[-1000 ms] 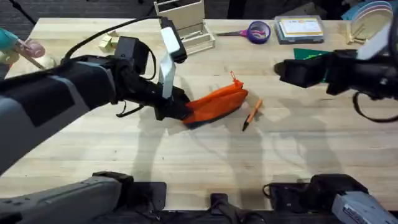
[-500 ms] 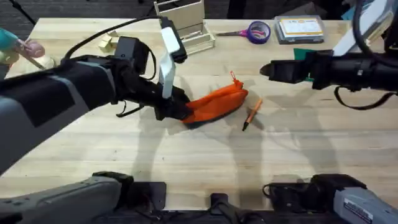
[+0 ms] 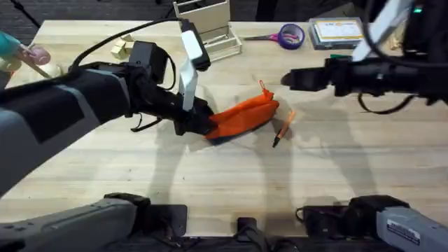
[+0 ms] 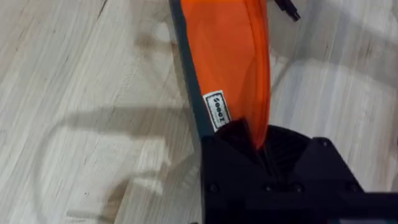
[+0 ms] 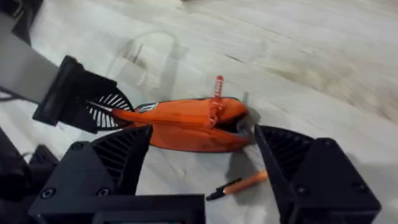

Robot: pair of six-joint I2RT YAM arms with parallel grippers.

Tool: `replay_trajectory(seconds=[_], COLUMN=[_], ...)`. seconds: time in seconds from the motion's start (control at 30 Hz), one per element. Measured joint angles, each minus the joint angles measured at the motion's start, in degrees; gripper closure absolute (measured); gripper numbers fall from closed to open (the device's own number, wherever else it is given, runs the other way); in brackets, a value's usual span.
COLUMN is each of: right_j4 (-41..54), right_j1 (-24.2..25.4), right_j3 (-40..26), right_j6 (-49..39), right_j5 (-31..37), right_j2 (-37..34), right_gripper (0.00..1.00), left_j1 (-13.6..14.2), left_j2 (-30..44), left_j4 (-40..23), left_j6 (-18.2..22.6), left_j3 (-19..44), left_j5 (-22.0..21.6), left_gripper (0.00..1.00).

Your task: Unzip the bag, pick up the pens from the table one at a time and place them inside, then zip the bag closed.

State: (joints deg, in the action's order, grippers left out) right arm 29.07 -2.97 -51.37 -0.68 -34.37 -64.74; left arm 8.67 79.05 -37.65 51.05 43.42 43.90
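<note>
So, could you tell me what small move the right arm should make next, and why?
Probably lower the open right gripper onto the pull tab. The left gripper is shut on the pouch's far end, and the pen lies on the table with the zipper apparently closed.

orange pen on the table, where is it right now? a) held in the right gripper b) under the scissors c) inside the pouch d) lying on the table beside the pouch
d: the orange pen lies bare on the table next to the orange pouch, while the right gripper hangs open above it.
</note>
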Motion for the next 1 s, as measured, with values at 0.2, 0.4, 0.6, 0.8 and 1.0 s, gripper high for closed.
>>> replay_trajectory(seconds=[0.2,0.4,0.6,0.8,1.0], right_j4=[-4.6,-9.6,-12.1,-12.5,-12.8], right_j1=[-4.9,-6.6,-6.6,-6.6,-6.6], right_j3=[0.0,0.0,0.0,0.0,0.0], right_j6=[-2.7,-3.7,-4.1,-4.1,-4.1], right_j5=[0.5,1.7,2.0,2.0,2.0], right_j2=[-4.5,-9.2,-13.2,-16.8,-20.2], right_gripper=[0.004,0.004,0.006,0.005,0.004], left_j1=[0.0,0.0,0.0,0.0,0.0], left_j2=[0.0,0.0,0.0,0.0,0.0], left_j4=[0.0,0.0,0.0,0.0,0.0], left_j6=[0.0,0.0,0.0,0.0,0.0], left_j3=[0.0,0.0,0.0,0.0,0.0], left_j5=[0.0,0.0,0.0,0.0,0.0], left_gripper=[0.958,0.958,0.958,0.958,0.958])
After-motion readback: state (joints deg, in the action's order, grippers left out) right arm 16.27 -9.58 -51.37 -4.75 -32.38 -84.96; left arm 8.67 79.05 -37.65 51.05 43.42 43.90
